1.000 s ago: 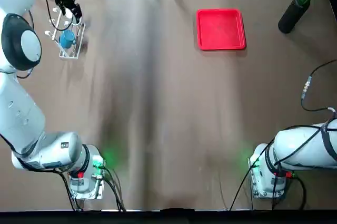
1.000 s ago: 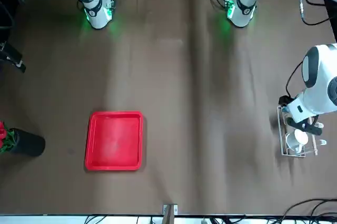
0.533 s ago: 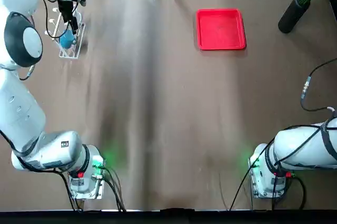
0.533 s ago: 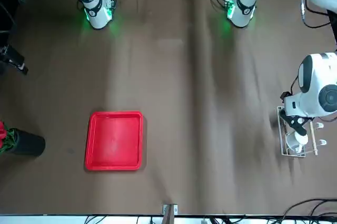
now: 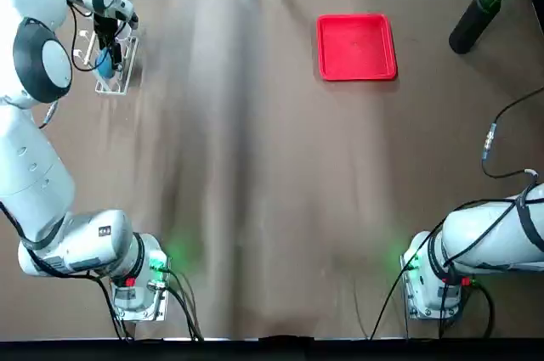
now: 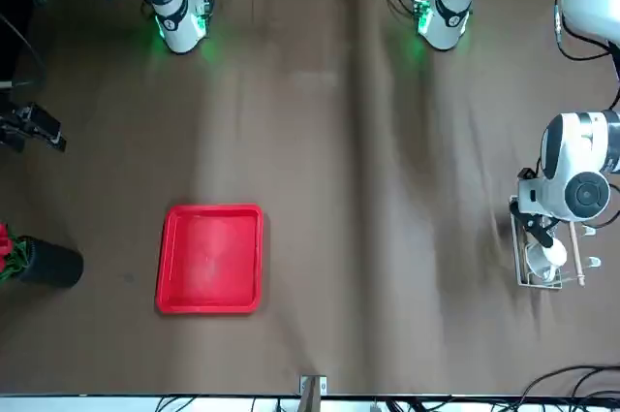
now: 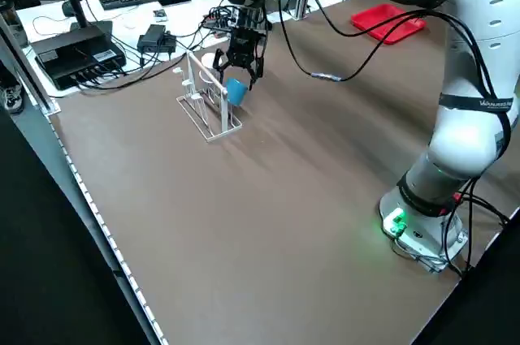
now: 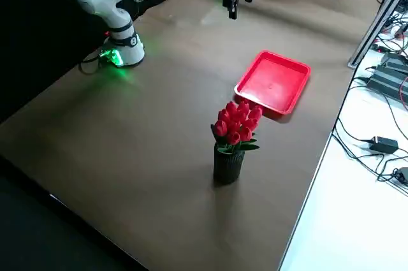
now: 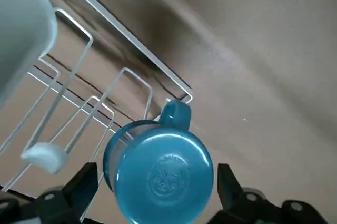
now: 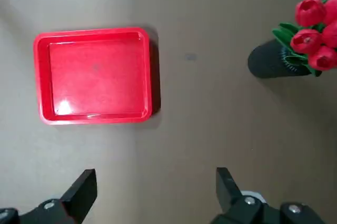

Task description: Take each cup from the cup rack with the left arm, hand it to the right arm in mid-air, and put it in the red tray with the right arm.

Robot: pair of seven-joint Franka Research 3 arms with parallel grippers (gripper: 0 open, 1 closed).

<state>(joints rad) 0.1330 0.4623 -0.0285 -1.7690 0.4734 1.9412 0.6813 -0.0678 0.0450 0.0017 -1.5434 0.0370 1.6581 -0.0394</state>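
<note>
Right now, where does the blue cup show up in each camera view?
Top: blue cup at upper left, on the rack.
Front: hidden behind the left arm.
Left side: upper middle.
Right side: too far off to tell.
Left wrist: low centre, between the left hand's fingers.
Right wrist: absent.
Shared landmark: the rack.

The left gripper (image 9: 152, 195) sits with its fingers spread either side of the blue cup (image 9: 158, 167), hemmed in on one side by the wire pegs of the rack (image 7: 205, 101), with bare table (image 5: 255, 174) on the other. The red tray (image 5: 357, 47) lies open from above, the vase of flowers (image 8: 233, 140) standing well apart at the table's corner.
</note>
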